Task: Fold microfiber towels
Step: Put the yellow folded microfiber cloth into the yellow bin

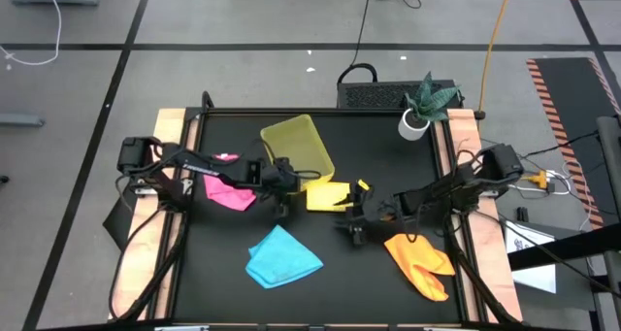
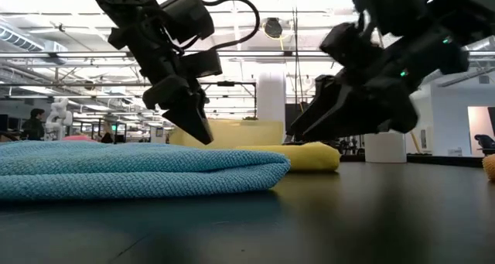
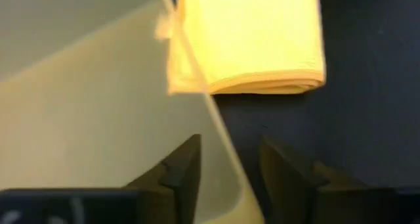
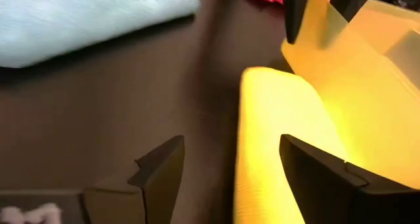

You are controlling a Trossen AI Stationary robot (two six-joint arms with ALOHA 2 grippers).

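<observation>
Yellow towel (image 1: 327,196) lies folded beside tray (image 1: 296,143), between both open tools.

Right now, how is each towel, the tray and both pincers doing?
Yellow towel: folded, lying beside the tray.
Blue towel: lying loosely folded.
Pink towel: crumpled.
Orange towel: rumpled, unfolded.
Tray: lying flat.
Left pincer: open, over the tray's edge.
Right pincer: open, holding nothing, by the yellow towel.

One camera looks straight down, one level across the table (image 1: 213,273); both close wrist cameras share the yellow towel (image 3: 252,40).
</observation>
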